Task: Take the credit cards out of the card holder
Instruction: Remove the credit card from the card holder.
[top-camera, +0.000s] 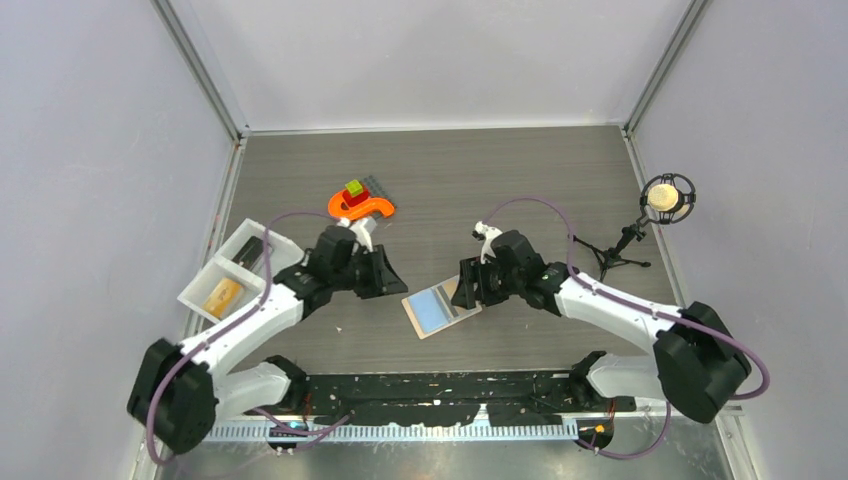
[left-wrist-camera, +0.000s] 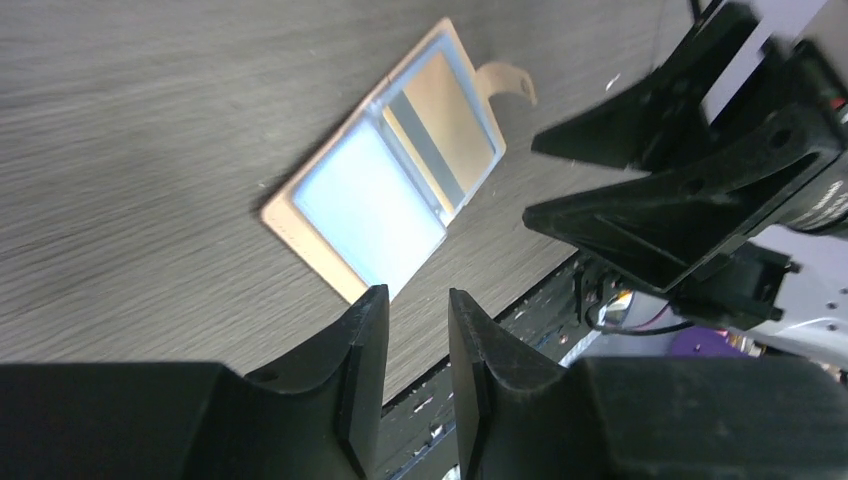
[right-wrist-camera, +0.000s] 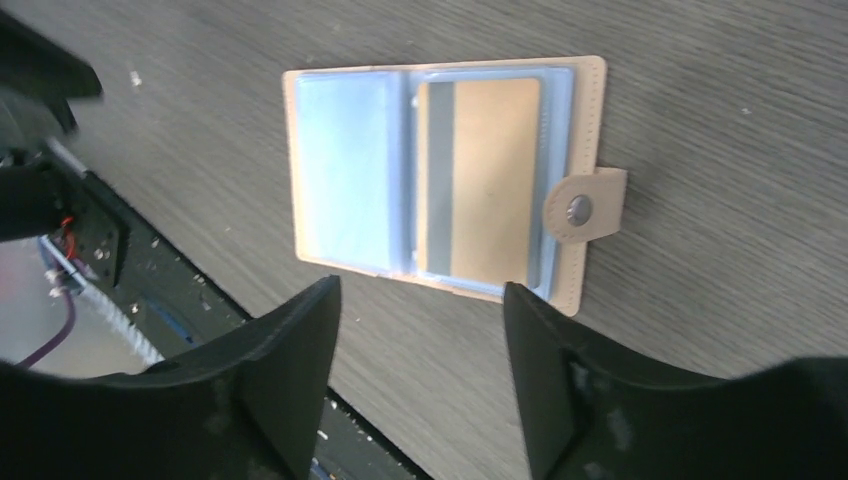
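While the card holder (right-wrist-camera: 345, 165) lies open on the table (top-camera: 500, 180) by your empty, wide-set right gripper (right-wrist-camera: 420, 292), with the left gripper (left-wrist-camera: 417, 300) narrow and empty, pinch an edge of the light, stiff, probably slippery credit card (right-wrist-camera: 485, 180).

The beige card holder (top-camera: 436, 310) lies open flat, toward six o'clock of the table's centre, a gold, dark-striped credit card (right-wrist-camera: 485, 180) in one pocket.

Card holder (top-camera: 441, 310) flanked by left gripper (top-camera: 393, 283), right gripper (top-camera: 464, 290); table (top-camera: 500, 180) free beyond; orange toy (top-camera: 360, 207), microphone stand (top-camera: 625, 245) well aside.
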